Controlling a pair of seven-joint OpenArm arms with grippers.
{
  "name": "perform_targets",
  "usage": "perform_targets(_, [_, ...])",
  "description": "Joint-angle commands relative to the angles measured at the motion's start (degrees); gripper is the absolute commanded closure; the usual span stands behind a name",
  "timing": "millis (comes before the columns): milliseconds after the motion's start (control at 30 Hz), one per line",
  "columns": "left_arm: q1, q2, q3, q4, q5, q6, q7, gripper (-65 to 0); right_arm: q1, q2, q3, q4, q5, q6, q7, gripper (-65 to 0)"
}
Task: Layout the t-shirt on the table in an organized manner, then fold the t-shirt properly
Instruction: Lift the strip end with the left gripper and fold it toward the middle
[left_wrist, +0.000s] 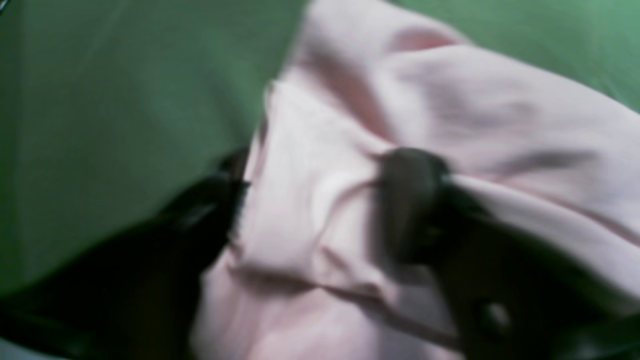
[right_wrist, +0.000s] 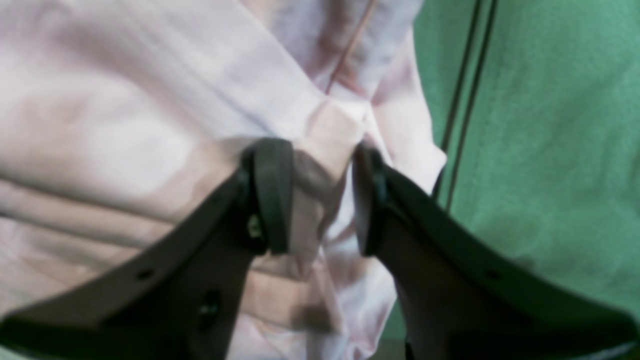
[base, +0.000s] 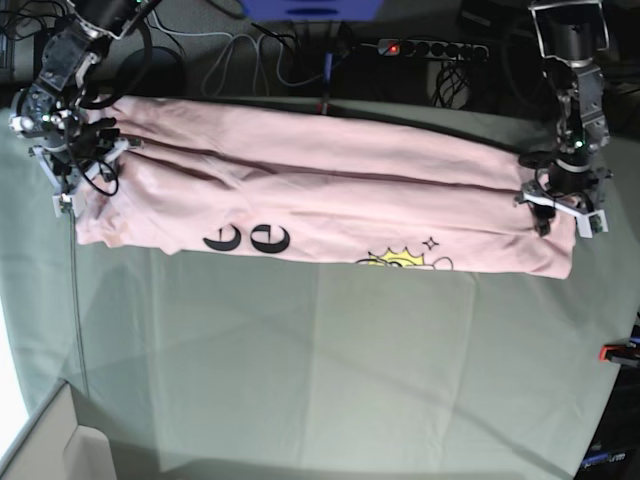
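The pale pink t-shirt (base: 320, 190) lies as a long folded band across the far part of the table (base: 320, 350), with black letters and a yellow print showing at its near edge. My left gripper (base: 560, 205) is at the band's right end. In the left wrist view, which is blurred, it (left_wrist: 312, 200) is closing on bunched pink cloth (left_wrist: 500, 100). My right gripper (base: 75, 160) is at the band's left end. In the right wrist view it (right_wrist: 320, 200) pinches a fold of the shirt (right_wrist: 125, 125) over the green cloth (right_wrist: 550, 125).
A power strip (base: 430, 47) and cables lie behind the table's far edge. A red clamp (base: 612, 352) sits at the right edge. A pale box corner (base: 40, 440) is at the front left. Two thin dark cords (right_wrist: 460, 100) run beside the right gripper.
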Motion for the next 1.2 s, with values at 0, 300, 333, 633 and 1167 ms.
perform_targets(0, [0.3, -0.6, -0.2, 0.0, 0.9, 0.7, 2.9, -14.0, 0.5, 0.8, 0.2, 1.1, 0.5, -0.2, 0.8, -21.1])
perform_targets(300, [2.6, -0.4, -0.4, 10.6, 0.9, 0.8, 3.2, 0.0, 0.5, 0.8, -0.1, 1.1, 0.5, -0.2, 0.9, -21.1])
perform_targets(333, [3.4, -0.2, -0.4, 13.8, 0.9, 1.0, 3.3, 0.0, 0.5, 0.8, -0.1, 1.1, 0.5, -0.2, 1.0, -21.1])
perform_targets(633, [11.7, 5.9, 0.9, 37.8, 1.5, 0.9, 3.4, 0.0, 0.6, 0.8, -0.1, 0.8, 0.4, -0.2, 1.0, -21.1])
perform_targets(1167, [15.0, 17.1, 29.0, 37.7, 25.3, 1.4, 3.3, -6.1, 0.5, 0.8, -0.1, 0.9, 0.4, -0.2, 0.8, -21.2])
